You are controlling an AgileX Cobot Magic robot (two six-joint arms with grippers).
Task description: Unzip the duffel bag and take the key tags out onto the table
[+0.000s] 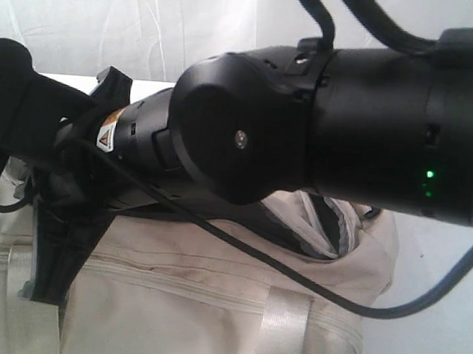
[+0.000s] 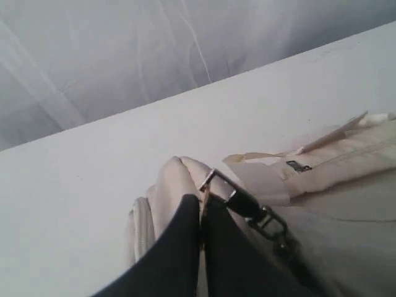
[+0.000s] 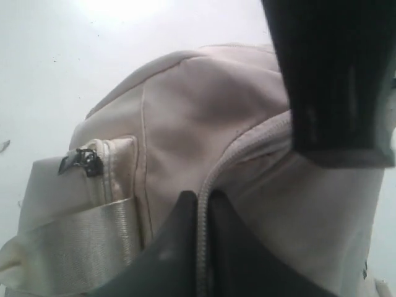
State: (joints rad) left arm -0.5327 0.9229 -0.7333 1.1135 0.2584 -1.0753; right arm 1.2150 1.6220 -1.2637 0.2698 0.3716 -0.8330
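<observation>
The duffel bag (image 1: 194,305) lies on the table (image 1: 442,324) at six o'clock in the exterior view, its top gaping toward four o'clock. The left claw (image 2: 202,207) pinches end fabric and the right claw (image 3: 202,201) is pressed together on the zipper line. No key tags show, so unzipping looks unfinished.

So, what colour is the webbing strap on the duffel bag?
Pale cream webbing strap, shinier than the beige duffel bag; best in right wrist view.
</observation>
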